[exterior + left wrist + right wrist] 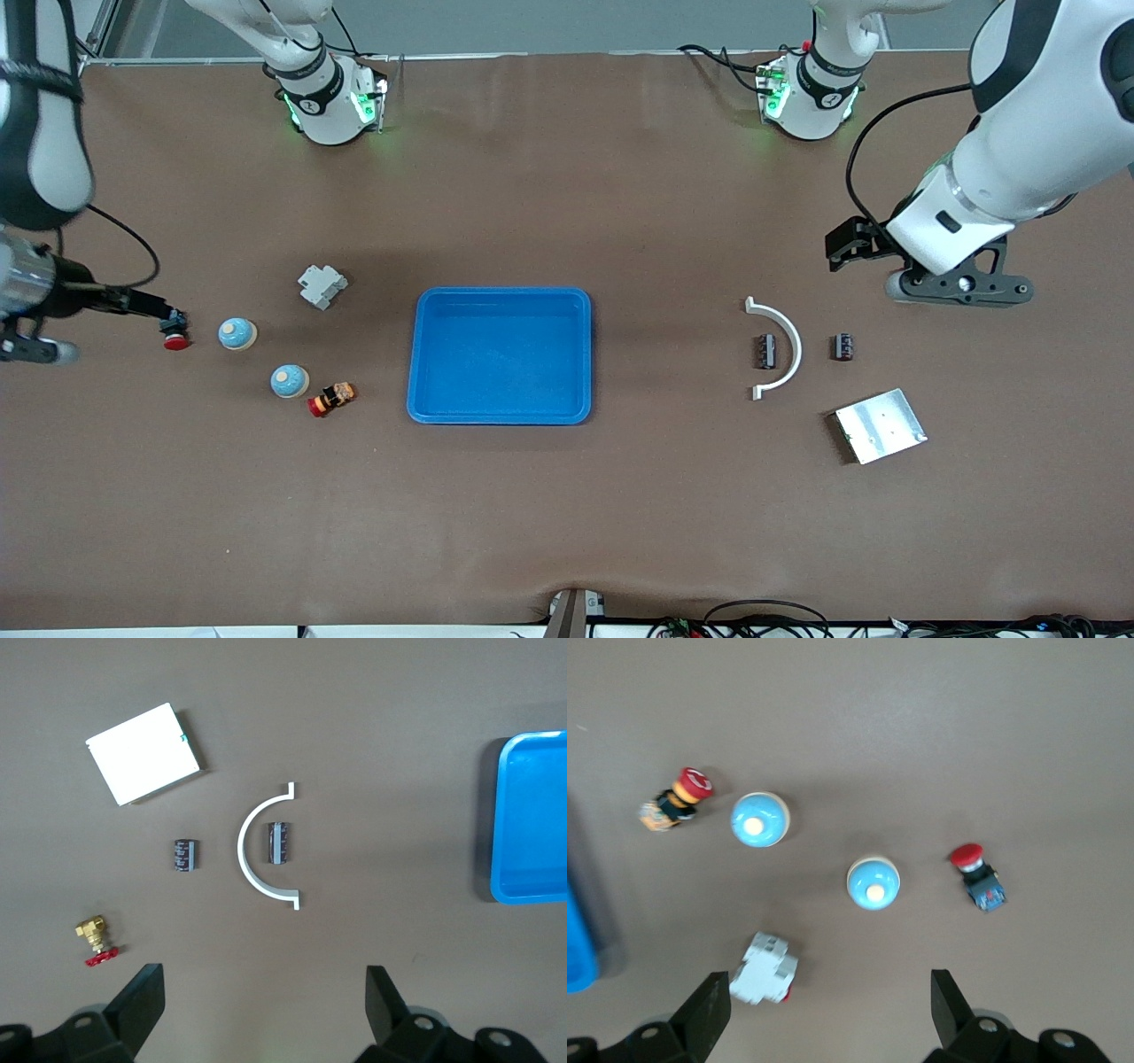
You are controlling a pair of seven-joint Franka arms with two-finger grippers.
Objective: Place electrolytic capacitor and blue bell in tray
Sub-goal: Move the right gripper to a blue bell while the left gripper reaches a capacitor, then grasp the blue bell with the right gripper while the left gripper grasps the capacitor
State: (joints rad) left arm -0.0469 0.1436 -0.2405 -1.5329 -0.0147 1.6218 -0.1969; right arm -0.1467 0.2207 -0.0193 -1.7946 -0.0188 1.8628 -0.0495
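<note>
While both my left gripper [261,992] and right gripper [830,997] hang spread wide and empty, twin capacitors [765,351] and bells [237,333] flanking the bare tray [499,415] could tempt a grab at the neighbouring button [174,337].

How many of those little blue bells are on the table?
2. One blue bell sits beside a red-capped push button at the right arm's end of the table. The other blue bell lies nearer the front camera, beside the yellow-and-red button. None appears hidden.
</note>
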